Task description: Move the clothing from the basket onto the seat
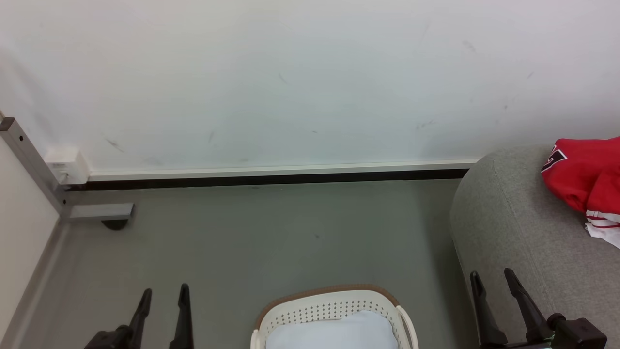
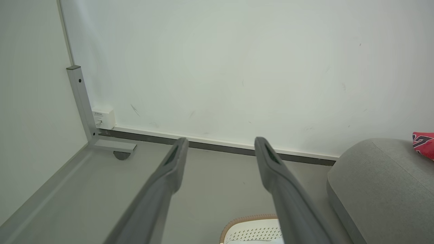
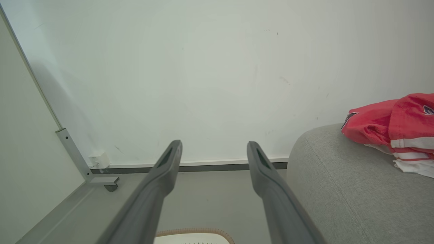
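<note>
1. At 1–2 o'clock from right gripper [image 1: 491,274] — bright red white-trimmed jersey [image 1: 583,177], bunched on light grey fabric sofa [image 1: 513,228]; nearer that arm.
2. Fingers spread wide, empty — same for left gripper [image 1: 165,290].
3. At 6 o'clock, cream perforated plastic basket [image 1: 329,310].

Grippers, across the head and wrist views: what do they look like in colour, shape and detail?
The left gripper and right gripper each have two long, slim, dark fingers that taper to rounded tips. Seen close up, the fingers look matte charcoal grey, with a narrow recessed slot near each tip. Black, blocky mounts sit at their bases.
</note>
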Controlling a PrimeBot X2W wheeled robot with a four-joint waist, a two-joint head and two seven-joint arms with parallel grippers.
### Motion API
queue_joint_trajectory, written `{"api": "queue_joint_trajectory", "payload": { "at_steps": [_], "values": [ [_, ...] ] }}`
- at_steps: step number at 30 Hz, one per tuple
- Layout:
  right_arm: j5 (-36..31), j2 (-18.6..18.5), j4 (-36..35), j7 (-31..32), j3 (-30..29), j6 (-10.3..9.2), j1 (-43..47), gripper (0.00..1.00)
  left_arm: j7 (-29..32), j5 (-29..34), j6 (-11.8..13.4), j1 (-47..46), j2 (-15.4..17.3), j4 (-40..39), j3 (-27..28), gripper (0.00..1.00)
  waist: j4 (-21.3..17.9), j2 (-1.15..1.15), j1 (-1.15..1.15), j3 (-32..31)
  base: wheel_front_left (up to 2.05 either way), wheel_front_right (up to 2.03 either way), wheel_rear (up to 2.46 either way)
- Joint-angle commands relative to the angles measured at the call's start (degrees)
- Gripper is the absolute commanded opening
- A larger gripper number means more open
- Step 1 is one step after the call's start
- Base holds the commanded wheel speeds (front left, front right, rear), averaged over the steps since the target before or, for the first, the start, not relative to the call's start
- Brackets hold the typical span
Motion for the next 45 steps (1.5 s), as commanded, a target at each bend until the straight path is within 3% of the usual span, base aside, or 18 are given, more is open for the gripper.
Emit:
{"api": "queue_joint_trajectory", "payload": {
  "at_steps": [1,2,3,6,45],
  "values": [
    [-0.2,-0.2,0.3,0.0,-0.2,-0.13,-0.3,1.00,0.0,-0.4,0.0,-0.1,0.1,0.1,0.0,1.00,0.0,0.00,0.00,0.0,0.00,0.00,0.00],
    [-0.1,-0.2,0.3,0.0,-0.3,-0.13,-0.2,1.00,0.0,-0.6,0.0,-0.2,0.1,-0.2,-0.1,1.00,0.1,0.00,0.00,-0.1,0.00,0.00,0.00],
    [0.0,0.0,0.0,0.0,-0.1,0.00,0.0,0.00,0.0,-0.4,0.0,0.0,0.0,-0.3,-0.1,0.00,0.1,0.00,0.00,-0.1,0.00,0.00,0.00],
    [0.2,0.2,1.0,0.0,0.1,0.01,0.9,0.00,0.2,-0.6,0.0,0.4,-0.3,1.1,0.0,0.00,0.1,0.00,0.00,-0.1,0.00,0.00,0.00],
    [32.5,0.3,0.8,9.1,-6.0,-0.03,-1.6,0.00,9.7,-36.6,-2.2,-2.9,-0.1,0.7,2.5,0.00,1.4,0.00,0.00,0.7,0.00,0.00,0.00]
  ]
}}
